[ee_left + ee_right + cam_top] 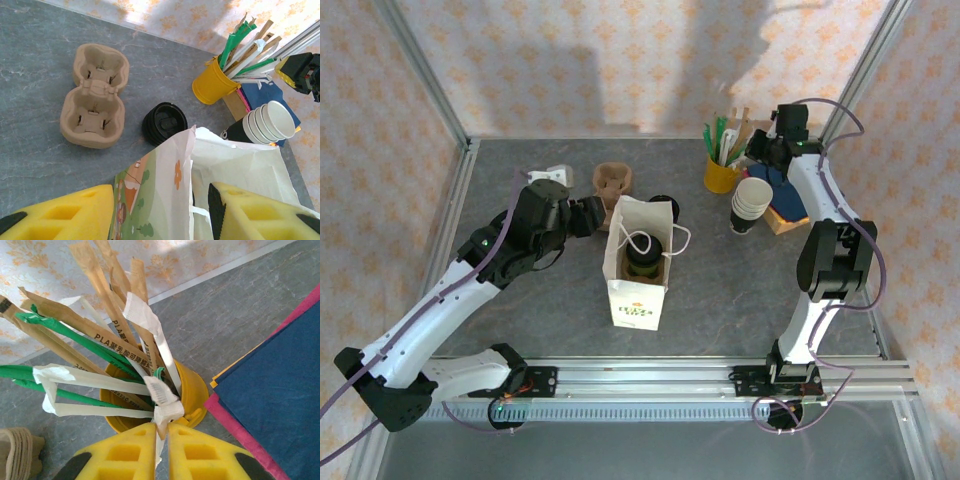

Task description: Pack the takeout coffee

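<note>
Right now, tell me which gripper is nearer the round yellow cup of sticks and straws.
Right. The right gripper is at the yellow cup, pinching a white-wrapped straw in it; the left gripper is across the table, at the white paper bag.

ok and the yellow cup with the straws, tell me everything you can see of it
The yellow cup is a small bright-yellow pot standing upright on the grey table near its far right corner, close beside blue and pink napkins and a stack of white cups. It is crammed with wrapped straws and sticks in brown, green and white paper, fanning outward. The right gripper is shut on one white wrapper above the rim.
</note>
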You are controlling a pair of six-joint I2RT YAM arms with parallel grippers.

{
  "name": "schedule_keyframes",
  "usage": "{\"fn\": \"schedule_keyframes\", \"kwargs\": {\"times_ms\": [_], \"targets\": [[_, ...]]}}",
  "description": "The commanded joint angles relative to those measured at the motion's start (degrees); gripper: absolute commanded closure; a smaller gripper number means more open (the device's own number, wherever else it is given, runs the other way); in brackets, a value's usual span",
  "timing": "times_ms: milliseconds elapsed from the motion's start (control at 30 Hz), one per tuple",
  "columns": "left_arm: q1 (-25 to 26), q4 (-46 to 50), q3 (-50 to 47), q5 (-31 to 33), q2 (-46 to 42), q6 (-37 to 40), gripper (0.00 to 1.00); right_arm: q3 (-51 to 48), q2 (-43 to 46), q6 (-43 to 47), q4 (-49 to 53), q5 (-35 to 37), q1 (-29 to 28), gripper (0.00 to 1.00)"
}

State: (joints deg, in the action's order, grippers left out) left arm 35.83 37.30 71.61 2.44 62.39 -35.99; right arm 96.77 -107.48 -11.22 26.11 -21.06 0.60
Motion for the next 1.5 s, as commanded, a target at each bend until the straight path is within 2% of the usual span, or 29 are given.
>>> {"fn": "schedule_keyframes", "kwargs": {"times_ms": [0, 333, 833, 967, 1200, 1467], "targets": [[-0.6, -1.3, -0.5, 1.1, -1.2, 0.0, 0.45, 3.0, 0.0, 1.0, 0.8, -0.4, 0.5, 0.89], [-0.6, -1.6, -1.1, 1.0, -1.7, -0.2, 0.45, 4.6, 3.7, 1.5, 3.5, -0.7, 0.5, 0.94], [-0.7, -2.2, -1.3, 1.0, -1.8, 0.1, 0.45, 8.3, 17.5, 4.3, 7.0, -3.9, 0.5, 0.98], [-0.6, -2.7, -1.6, 1.0, -1.9, 0.1, 0.45, 10.1, 22.1, 6.4, 8.0, -11.2, 0.5, 1.00], [-0.7, -3.8, -1.7, 0.5, -1.1, 0.2, 0.45, 13.1, 29.6, 5.8, 10.7, -19.6, -1.1, 1.00], [-0.6, -4.4, -2.0, 0.6, -0.9, 0.1, 0.45, 11.9, 35.6, -0.3, 11.0, -36.5, -6.6, 1.00]]}}
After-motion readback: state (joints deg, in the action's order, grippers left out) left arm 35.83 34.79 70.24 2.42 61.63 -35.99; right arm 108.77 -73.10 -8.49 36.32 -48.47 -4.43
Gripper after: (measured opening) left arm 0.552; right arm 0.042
